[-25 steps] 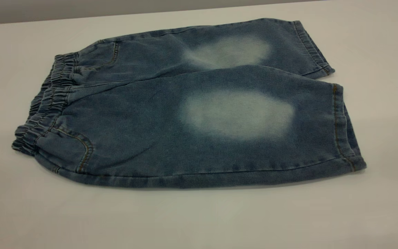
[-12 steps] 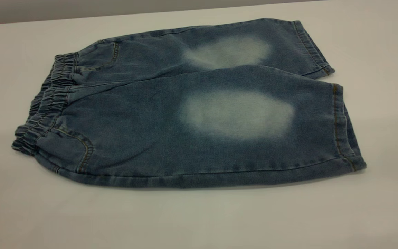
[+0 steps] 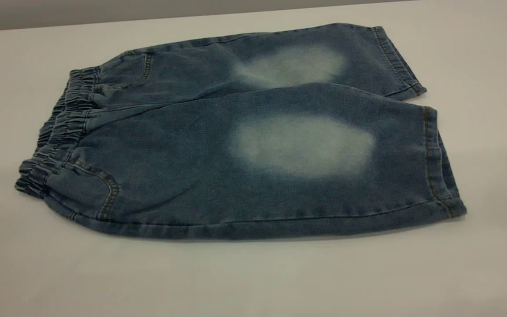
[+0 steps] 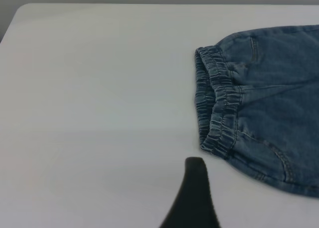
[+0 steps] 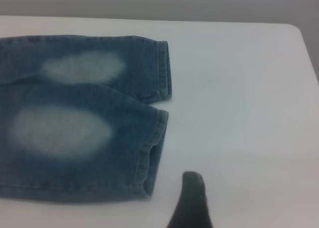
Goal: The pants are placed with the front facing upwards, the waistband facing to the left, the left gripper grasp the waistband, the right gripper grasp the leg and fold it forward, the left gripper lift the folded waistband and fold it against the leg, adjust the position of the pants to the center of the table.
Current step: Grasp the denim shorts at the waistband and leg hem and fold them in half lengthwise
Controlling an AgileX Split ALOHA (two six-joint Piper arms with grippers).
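While nothing has shifted since earlier, the pants point(image 3: 244, 132) are lying unfolded; the left gripper point(image 4: 195, 198) near the waistband point(image 4: 217, 101) and the right gripper point(image 5: 192, 200) near the cuffs are holding nothing, jaw opening indeterminable.

light: soft, even, overhead | shadows: faint under pants point(image 3: 244, 145) lower edge | glare: none | wrist views: slightly soft

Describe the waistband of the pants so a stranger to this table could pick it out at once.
On the plain white table lie small blue denim short pants, spread flat. Follow them to their left end in the exterior view: the narrow, darker blue gathered elastic waistband runs across it. Unlike the flat stitched leg cuffs at the right end, it is ruched and puckered.
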